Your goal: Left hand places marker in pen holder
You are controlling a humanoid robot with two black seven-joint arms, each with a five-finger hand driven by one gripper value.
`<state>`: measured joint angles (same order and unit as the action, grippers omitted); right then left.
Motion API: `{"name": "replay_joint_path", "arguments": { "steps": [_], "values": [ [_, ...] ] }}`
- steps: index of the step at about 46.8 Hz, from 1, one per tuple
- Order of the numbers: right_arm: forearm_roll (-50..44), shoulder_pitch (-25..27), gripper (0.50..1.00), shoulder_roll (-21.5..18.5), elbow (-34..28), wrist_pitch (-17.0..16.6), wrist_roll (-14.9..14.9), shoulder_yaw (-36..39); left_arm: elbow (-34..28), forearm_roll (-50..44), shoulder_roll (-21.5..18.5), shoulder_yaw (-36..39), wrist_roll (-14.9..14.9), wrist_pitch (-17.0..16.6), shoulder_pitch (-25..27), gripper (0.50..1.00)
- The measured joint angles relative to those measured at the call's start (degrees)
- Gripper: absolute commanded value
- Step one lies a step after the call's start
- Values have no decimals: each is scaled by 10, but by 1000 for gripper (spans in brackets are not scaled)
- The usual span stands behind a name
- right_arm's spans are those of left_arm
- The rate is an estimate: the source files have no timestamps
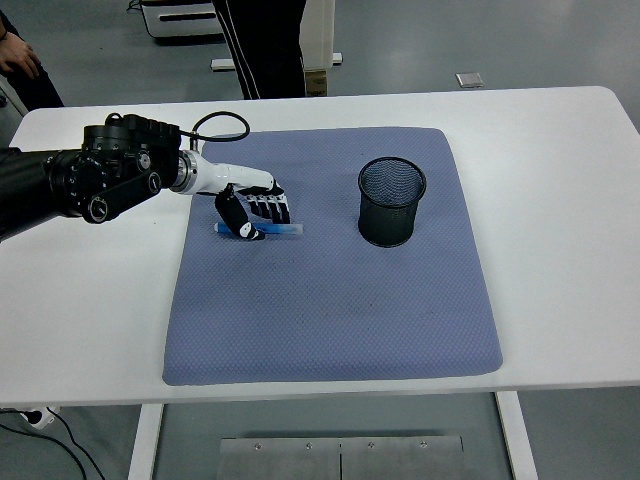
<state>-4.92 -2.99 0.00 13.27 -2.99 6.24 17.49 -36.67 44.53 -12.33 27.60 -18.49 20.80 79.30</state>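
1. The step in hand looks like the grasp: the left hand (252, 208) is down on the marker (258, 230) in the upper-left part of the frame, fingers curled over it and thumb tucked at its near side. Whether the grip is fully closed I cannot tell; the marker lies flat on the mat (330, 300), not lifted.

2. The marker is a slim blue stick, lying roughly left to right on the mat's upper-left area. Its middle is hidden under the fingers; both ends poke out.

3. The holder (391, 201) is a black mesh cup, upright, on the mat right of centre in the upper half, well apart from the hand. It looks empty.

4. Next, by my reckoning, the fingers must pinch firmly, lift the marker clear, carry it right to above the holder's rim, tip it towards upright and let go.

5. Risk: a thin round marker may roll or slip from a loose pinch.

6. The right hand is out of view.
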Motion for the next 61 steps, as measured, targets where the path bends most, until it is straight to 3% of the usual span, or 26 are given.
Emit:
{"name": "replay_joint_path", "arguments": {
  "steps": [21, 30, 36, 61],
  "values": [
    [0, 0, 1000, 0, 0, 0, 0, 0, -1, 4, 3, 6, 0, -2, 0, 599],
    [0, 0, 1000, 0, 0, 0, 0, 0, -1, 11, 3, 6, 0, -2, 0, 555],
    [0, 0, 1000, 0, 0, 0, 0, 0, -1, 11, 3, 6, -1, -2, 0, 500],
    [0, 0, 1000, 0, 0, 0, 0, 0, 0, 2, 0, 1, -5, 0, 11, 500]
  ]
}}
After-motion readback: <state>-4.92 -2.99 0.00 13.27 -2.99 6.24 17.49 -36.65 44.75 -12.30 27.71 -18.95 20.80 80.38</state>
